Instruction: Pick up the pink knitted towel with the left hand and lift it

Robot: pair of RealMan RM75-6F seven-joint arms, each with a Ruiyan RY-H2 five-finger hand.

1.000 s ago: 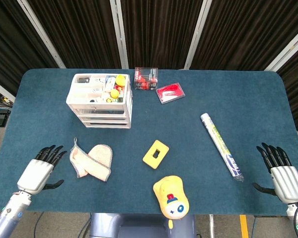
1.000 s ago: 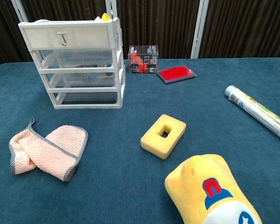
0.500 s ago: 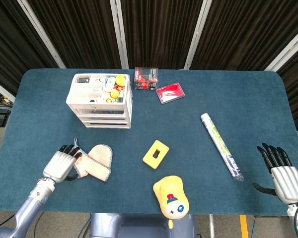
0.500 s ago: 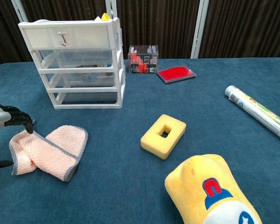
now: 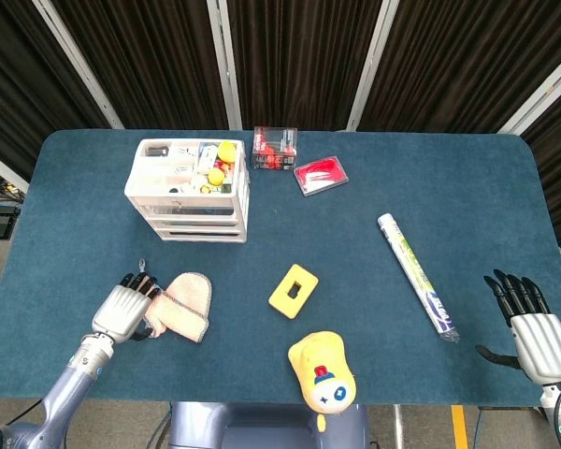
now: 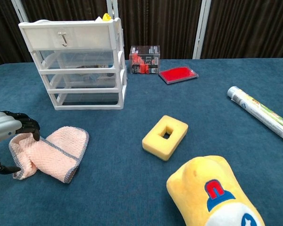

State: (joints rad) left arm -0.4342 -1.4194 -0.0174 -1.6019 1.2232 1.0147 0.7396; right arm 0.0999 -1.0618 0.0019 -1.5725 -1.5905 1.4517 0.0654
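Observation:
The pink knitted towel [image 5: 187,304] [image 6: 56,149] with a grey hem lies on the blue table [image 5: 374,355] near the front left. My left hand [image 5: 124,310] [image 6: 7,129] is on the towel's left end. Its fingers curl over the folded edge and its thumb sits on the near side, so that end lies between them and looks slightly bunched. The rest of the towel lies flat on the cloth. My right hand [image 5: 531,329] rests far off at the front right edge, fingers spread, holding nothing. It does not show in the chest view.
A white drawer unit [image 5: 189,192] [image 6: 78,66] stands just behind the towel. To its right are a yellow sponge block [image 5: 294,291] [image 6: 165,136], a yellow plush toy [image 5: 323,371] [image 6: 212,193] and a rolled tube [image 5: 416,273] [image 6: 259,113]. A clear box [image 5: 275,149] and a red case [image 5: 320,175] sit at the back.
My left hand moved right from the bare table onto the towel's left end and curled its fingers over it, bunching that edge. The right hand stayed still.

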